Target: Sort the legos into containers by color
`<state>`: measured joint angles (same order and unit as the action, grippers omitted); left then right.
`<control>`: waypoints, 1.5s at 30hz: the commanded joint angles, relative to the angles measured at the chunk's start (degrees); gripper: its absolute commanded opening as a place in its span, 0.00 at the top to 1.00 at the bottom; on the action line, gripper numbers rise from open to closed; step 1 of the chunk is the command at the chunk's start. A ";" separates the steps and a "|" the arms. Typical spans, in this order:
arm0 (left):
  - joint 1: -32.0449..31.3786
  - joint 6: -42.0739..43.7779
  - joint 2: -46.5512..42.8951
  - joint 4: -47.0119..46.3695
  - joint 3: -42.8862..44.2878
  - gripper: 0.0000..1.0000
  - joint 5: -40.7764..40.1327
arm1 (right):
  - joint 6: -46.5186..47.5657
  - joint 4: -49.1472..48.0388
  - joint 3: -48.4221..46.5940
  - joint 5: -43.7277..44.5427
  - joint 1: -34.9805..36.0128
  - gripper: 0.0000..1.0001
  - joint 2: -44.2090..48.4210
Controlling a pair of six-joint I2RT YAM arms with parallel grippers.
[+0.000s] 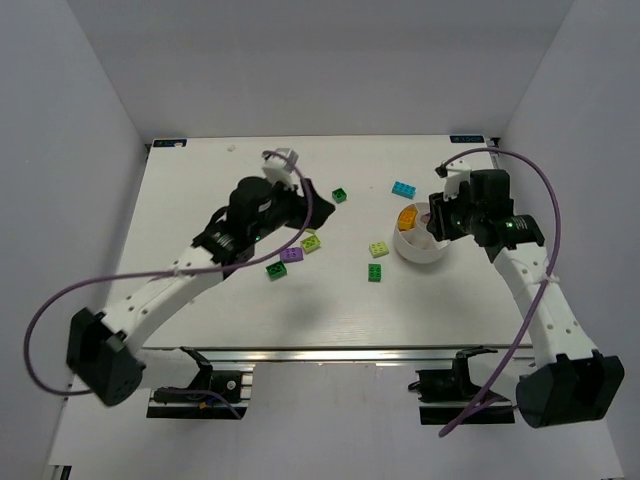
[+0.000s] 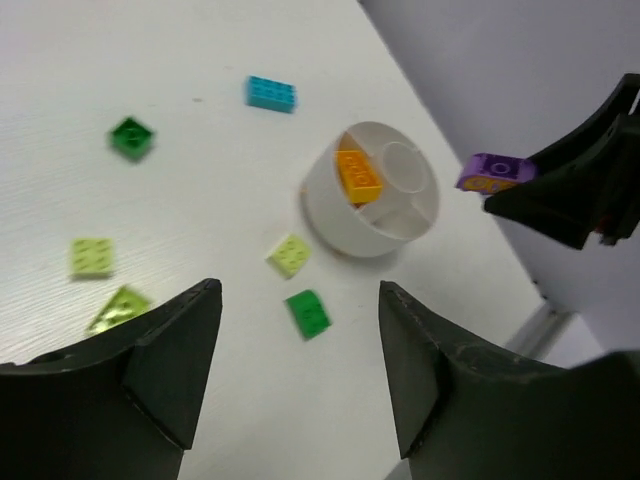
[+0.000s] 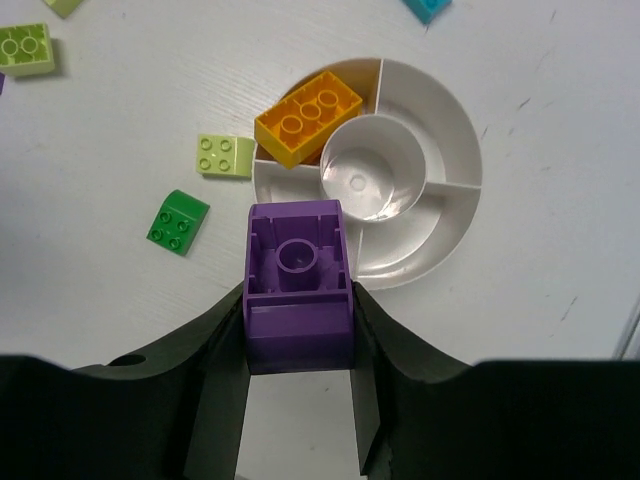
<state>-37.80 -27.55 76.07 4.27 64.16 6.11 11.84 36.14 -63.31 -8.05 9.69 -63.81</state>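
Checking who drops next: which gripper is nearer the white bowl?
Right. The right gripper, shut on a purple brick, hangs at the bowl's rim; the left gripper is well off to the bowl's left, near loose bricks.

A robotics lab test cell is being shown. A white tabletop (image 1: 330,300) is being boxed in on three sides by plain white panels (image 1: 70,150). Two robot arms (image 1: 170,285) are being carried on an aluminium rail (image 1: 330,352) at the near edge, with purple cables (image 1: 75,286) being looped alongside them. Only toy bricks (image 1: 375,272) and a divided white bowl (image 1: 420,252) are being laid out.
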 commanded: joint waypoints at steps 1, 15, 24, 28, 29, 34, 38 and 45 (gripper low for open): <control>0.36 5.75 -11.33 2.31 -7.98 0.26 -14.07 | -6.03 4.64 -3.66 1.02 0.41 1.00 -2.72; 0.36 14.45 -32.65 12.16 -22.94 0.17 -25.89 | -11.39 9.56 -6.56 1.90 -0.29 1.00 -14.14; -0.17 15.42 -32.92 13.92 -23.03 0.05 -28.00 | -13.33 9.12 -7.53 3.48 -0.38 0.84 -18.72; -0.17 15.25 -32.66 13.83 -23.03 0.05 -27.11 | -13.42 9.12 -7.88 3.66 -0.46 0.63 -19.95; -0.17 15.25 -32.57 13.92 -23.03 0.04 -26.94 | -13.42 9.12 -7.97 3.57 -0.38 0.52 -20.38; -0.17 15.42 -32.13 13.13 -23.47 0.05 -25.01 | -13.24 9.74 -9.46 3.13 -0.64 0.15 -20.92; -0.17 15.77 -30.81 11.99 -24.26 0.07 -22.37 | -13.07 9.83 -9.46 2.17 -0.64 0.14 -20.39; -0.17 14.37 -24.32 12.78 -24.00 0.41 -19.05 | -7.46 12.90 -12.27 -0.64 -0.64 0.21 -14.07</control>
<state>-37.71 -12.97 49.60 17.15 39.92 -15.99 0.73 47.13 -71.20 -6.46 9.26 -82.85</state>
